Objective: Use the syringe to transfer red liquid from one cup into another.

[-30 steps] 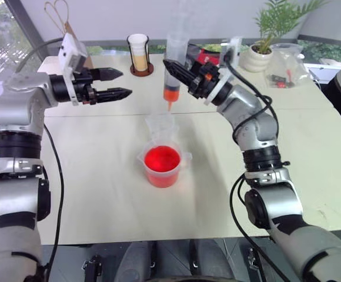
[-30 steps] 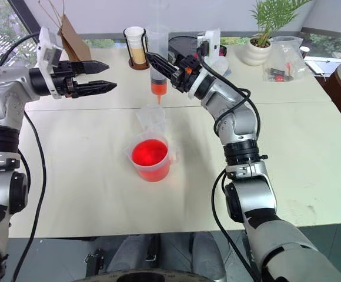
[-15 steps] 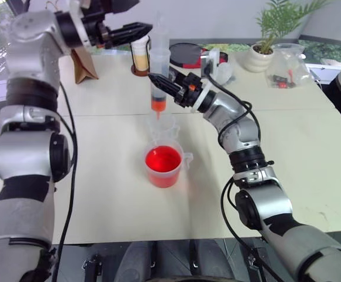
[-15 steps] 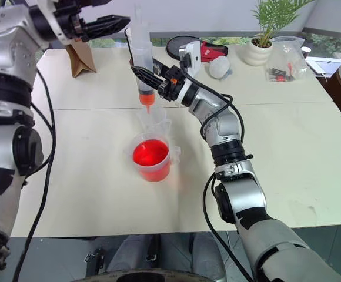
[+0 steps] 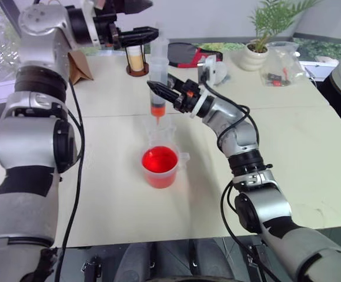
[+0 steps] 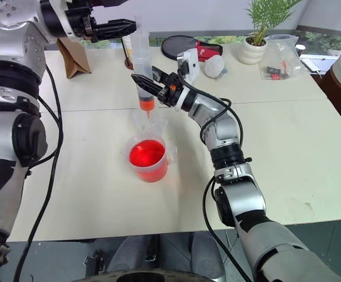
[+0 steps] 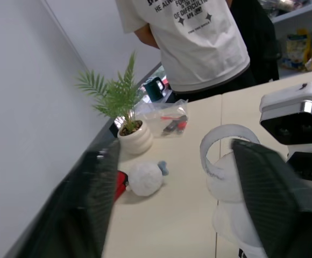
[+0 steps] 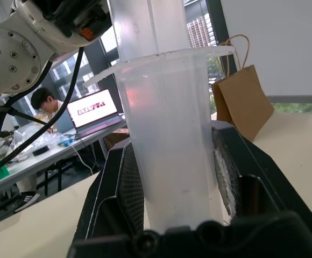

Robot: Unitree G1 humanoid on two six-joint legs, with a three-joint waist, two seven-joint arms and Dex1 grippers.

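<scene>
Standing upright over the middle of the tabletop [image 5: 100, 194], the syringe [image 6: 141, 73] is clamped around its clear barrel by the right gripper [image 6: 149, 86], whose two black fingers press against either side of the tube, as the right wrist view shows close up. Its orange-red nozzle tip points down, just above the mouth of the small clear cup [image 5: 160, 128], and some red liquid sits in the lowest part of the barrel. Just in front of that small cup, touching or nearly touching it, stands the wide beaker-style cup [image 5: 160, 167], holding bright red liquid [image 5: 159, 160]. The left gripper [image 5: 142, 20] is raised beside the top of the syringe, pointing across toward it, with its fingers parted and the plunger end between them; whether they touch the plunger cannot be told. Farther back on the tabletop are a tall white-and-tan cup [image 5: 137, 59] on a dark base, a brown paper bag [image 6: 72, 50], a small potted plant [image 5: 257, 50] and a clear bag [image 5: 283, 70] of small items. A person in a white printed shirt [image 7: 196, 37] stands beyond the right edge.
</scene>
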